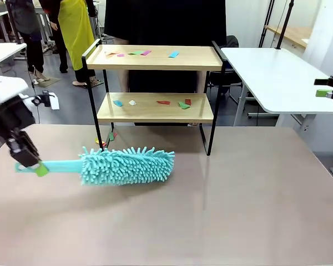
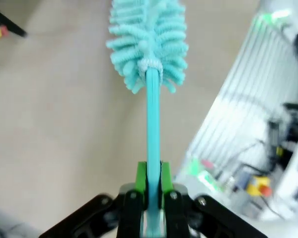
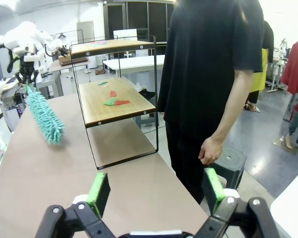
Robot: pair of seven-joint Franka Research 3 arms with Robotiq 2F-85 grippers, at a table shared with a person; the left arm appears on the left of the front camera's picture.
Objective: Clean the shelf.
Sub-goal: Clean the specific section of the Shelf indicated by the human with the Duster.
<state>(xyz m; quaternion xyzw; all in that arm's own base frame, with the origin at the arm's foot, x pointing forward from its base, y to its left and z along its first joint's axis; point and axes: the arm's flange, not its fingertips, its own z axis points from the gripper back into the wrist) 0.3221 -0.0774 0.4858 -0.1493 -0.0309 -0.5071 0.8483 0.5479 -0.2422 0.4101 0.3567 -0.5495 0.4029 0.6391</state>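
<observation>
The shelf [image 1: 155,108] stands at the far middle of the brown table, and several coloured paper scraps [image 1: 172,54] lie on both of its wooden boards. A teal fluffy duster [image 1: 127,165] rests low over the table in front of the shelf's left half. My left gripper [image 1: 36,163] is shut on the end of its handle [image 1: 58,164]. In the left wrist view the green pads [image 2: 141,173] clamp the handle [image 2: 153,124], with the duster head [image 2: 149,44] ahead. My right gripper [image 3: 156,191] is open and empty, held off at the far right [image 1: 328,88]. It faces the shelf [image 3: 114,99] side-on.
A person in black [image 3: 213,74] stands behind the shelf at the table's far side, one hand [image 3: 211,151] hanging down. A few scraps [image 1: 106,138] lie on the table under the shelf. A white table [image 1: 277,72] stands at the back right.
</observation>
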